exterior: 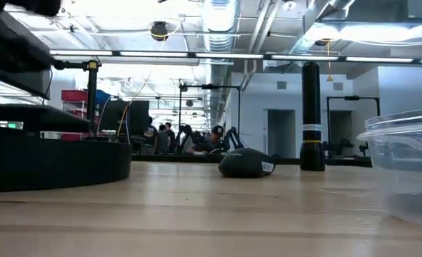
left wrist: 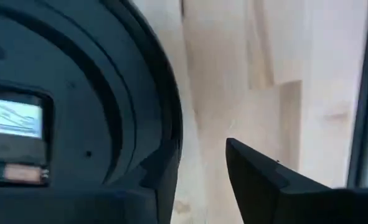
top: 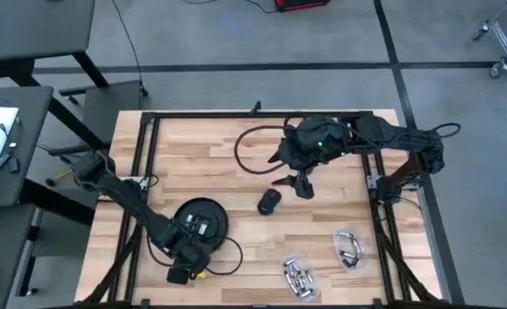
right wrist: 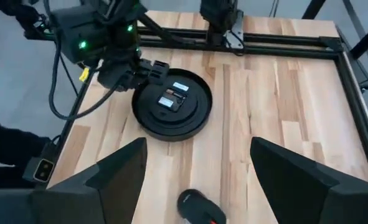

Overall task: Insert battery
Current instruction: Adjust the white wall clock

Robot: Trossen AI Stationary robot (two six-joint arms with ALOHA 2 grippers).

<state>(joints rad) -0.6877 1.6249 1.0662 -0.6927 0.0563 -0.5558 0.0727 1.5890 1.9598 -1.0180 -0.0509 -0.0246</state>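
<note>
Where wood table (top: 236, 163) spans, mouse (top: 269, 202), grey floor (top: 236, 34).

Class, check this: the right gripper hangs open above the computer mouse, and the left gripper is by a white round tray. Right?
Not quite. The round tray is black, as the high view shows. The rest holds: the right gripper is open above the mouse, the left gripper by the tray.
</note>
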